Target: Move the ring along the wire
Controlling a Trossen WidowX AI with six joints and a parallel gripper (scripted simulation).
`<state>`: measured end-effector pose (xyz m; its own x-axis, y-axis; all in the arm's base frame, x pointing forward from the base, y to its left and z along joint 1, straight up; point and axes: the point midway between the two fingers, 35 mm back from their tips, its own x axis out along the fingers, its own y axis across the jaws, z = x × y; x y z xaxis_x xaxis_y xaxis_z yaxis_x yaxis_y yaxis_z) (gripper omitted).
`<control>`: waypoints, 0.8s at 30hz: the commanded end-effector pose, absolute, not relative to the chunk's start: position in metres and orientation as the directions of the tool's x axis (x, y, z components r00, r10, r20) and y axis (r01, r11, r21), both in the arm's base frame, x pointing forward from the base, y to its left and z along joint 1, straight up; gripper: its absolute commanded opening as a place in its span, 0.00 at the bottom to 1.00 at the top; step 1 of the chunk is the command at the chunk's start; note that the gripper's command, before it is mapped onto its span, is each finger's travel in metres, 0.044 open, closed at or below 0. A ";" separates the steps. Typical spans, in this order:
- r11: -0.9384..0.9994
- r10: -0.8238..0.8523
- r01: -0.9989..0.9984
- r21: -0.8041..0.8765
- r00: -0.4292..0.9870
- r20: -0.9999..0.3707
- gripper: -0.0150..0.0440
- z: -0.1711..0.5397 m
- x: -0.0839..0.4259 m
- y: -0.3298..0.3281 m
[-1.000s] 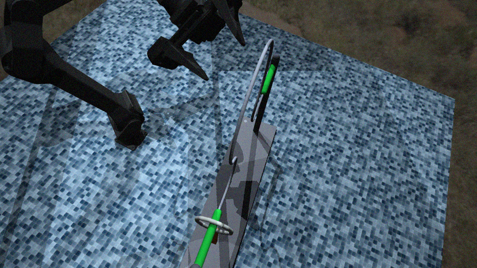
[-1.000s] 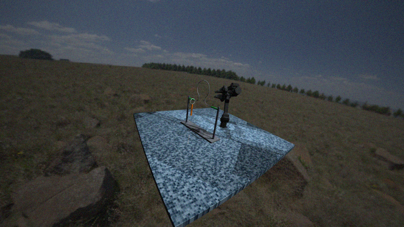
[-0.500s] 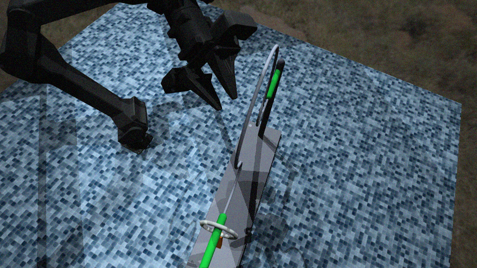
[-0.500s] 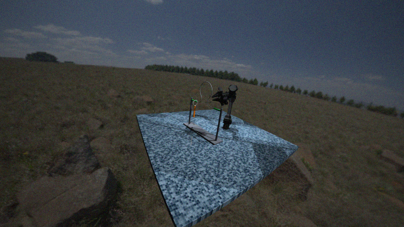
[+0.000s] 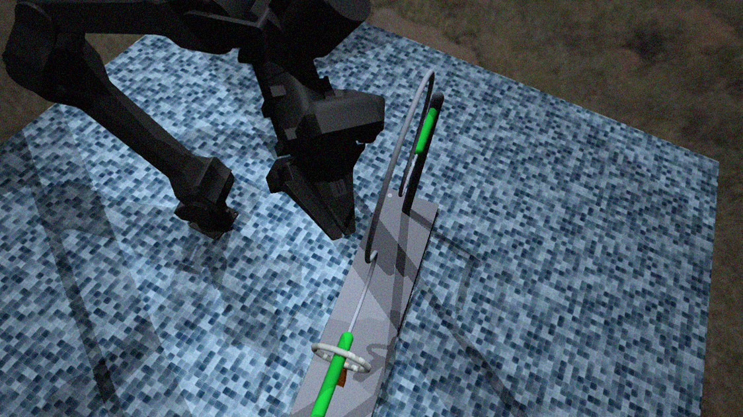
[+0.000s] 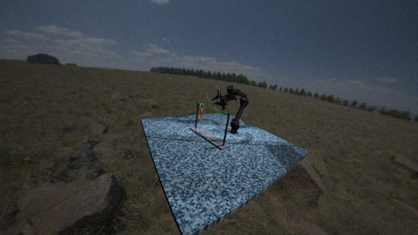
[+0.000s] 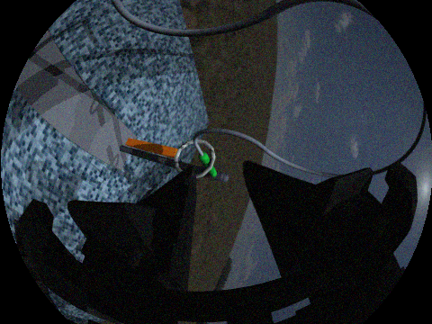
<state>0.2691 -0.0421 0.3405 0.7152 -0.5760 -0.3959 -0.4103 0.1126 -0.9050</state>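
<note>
The white ring [image 5: 355, 358] [image 6: 200, 106] [image 7: 214, 155] hangs around the green part [image 5: 327, 387] [image 7: 204, 157] of the wire beside one post [image 6: 197, 117]. Its orange handle [image 5: 341, 377] [image 6: 200, 115] [image 7: 150, 148] hangs down below it. My gripper [image 5: 345, 234] [image 6: 213, 101] [image 7: 219, 169] is partly open and empty, away from the handle. In the top view its fingertips appear just left of the low bend of the grey wire [image 5: 397, 149] [image 6: 207, 92]; the exact gap cannot be told. The other green part [image 5: 426, 129] [image 6: 224, 112] is beside the other post [image 6: 226, 128].
The grey wire rises in a tall loop between the posts, and my fingers overlap this loop in the exterior view. Both posts stand on a flat grey base [image 6: 209, 136] [image 7: 81, 121] on the blue mosaic table [image 5: 566, 252] [image 6: 233, 175]. The arm stands on the loop's far side in the exterior view.
</note>
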 end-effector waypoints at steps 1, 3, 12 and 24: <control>0.203 -0.593 -0.333 -0.921 0.707 -0.386 0.53 0.340 0.274 -0.066; 0.235 -0.600 -0.306 -0.923 0.701 -0.385 0.53 0.337 0.277 -0.076; 0.345 -0.635 -0.177 -0.922 0.679 -0.368 0.53 0.321 0.284 -0.126; 0.465 -0.635 -0.081 -0.882 0.664 -0.396 0.53 0.248 0.289 -0.200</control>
<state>0.2903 -0.1771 0.2772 0.6689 -0.6414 -0.3758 -0.1000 0.4233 -0.9005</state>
